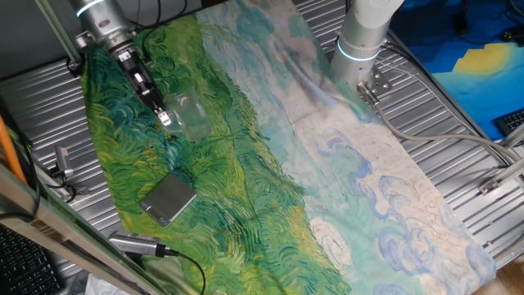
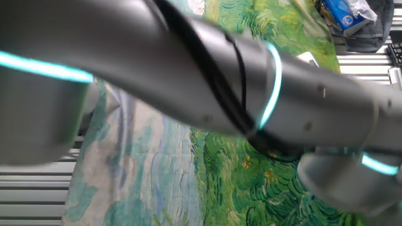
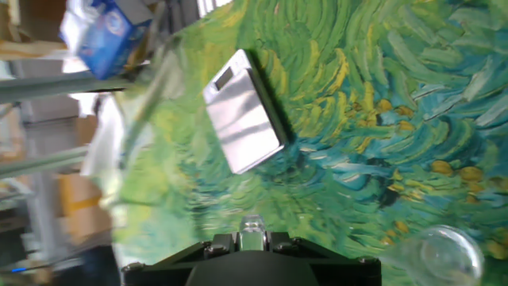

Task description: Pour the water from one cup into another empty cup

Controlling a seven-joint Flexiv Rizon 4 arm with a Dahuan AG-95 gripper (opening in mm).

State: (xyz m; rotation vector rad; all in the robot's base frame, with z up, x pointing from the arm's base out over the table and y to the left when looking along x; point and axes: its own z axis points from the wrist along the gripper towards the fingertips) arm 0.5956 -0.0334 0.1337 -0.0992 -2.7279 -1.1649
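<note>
The desk (image 1: 458, 106) carries a painted cloth (image 1: 270, 164) and a grey flat block (image 1: 169, 198). The claw (image 1: 164, 120) hangs beside the glass cup (image 1: 190, 115) (jaw state unclear); approach stage, grasping comes next.

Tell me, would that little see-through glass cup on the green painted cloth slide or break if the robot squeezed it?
The small clear glass cup looks smooth and shiny, so it may slip between the metal fingers of the gripper. It is glass, so a hard squeeze or a drop could probably crack it. It looks short and wide, so it likely won't tip easily on the painted cloth.
</note>
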